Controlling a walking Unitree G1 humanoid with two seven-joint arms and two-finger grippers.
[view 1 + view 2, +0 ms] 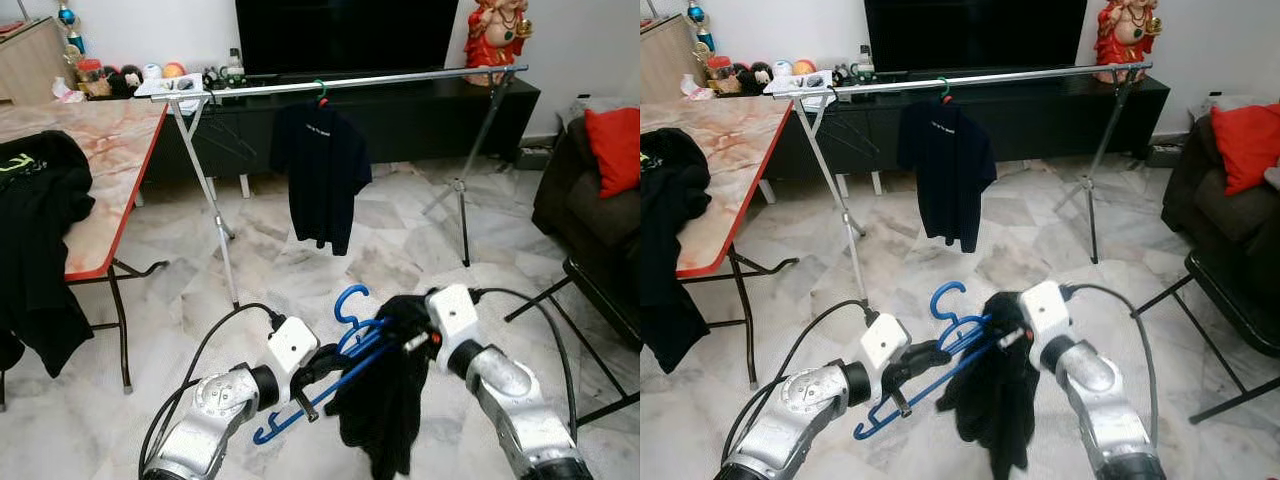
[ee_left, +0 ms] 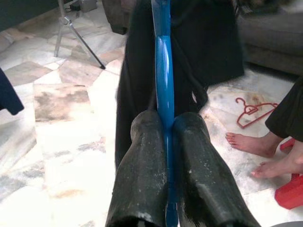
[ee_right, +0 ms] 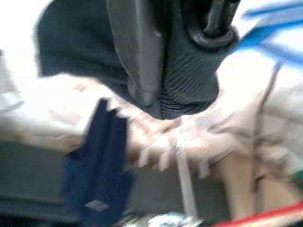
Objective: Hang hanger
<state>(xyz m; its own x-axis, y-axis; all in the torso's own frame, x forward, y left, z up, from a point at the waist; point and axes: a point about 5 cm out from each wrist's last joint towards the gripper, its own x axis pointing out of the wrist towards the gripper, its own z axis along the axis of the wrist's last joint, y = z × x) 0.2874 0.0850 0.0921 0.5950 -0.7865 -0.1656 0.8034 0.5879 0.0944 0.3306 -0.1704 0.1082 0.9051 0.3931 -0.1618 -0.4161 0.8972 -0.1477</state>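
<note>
Two silver arms reach forward over the pale marble floor (image 1: 400,250). One blue plastic hanger (image 1: 345,345) is held between them, low in front of the robot, with one black garment (image 1: 385,410) draped on it. The left gripper (image 2: 165,142) has its two black fingers (image 2: 142,175) pressed together on the blue hanger's flat bar, with no gap showing on either side of it. The right gripper (image 3: 175,61) has its fingers buried in the black garment's knit fabric, gripping a bunch of it at the hanger's hook end.

Well ahead stands one long silver clothes rail (image 1: 350,82) on tripod legs, carrying one dark navy T-shirt (image 1: 322,170) on a green hanger. One more black garment (image 1: 35,240) hangs off the red-edged marble-pattern table (image 1: 110,150) to the left. One red hanger (image 2: 253,111) lies on the floor beside a person's two bare feet (image 2: 258,153).
</note>
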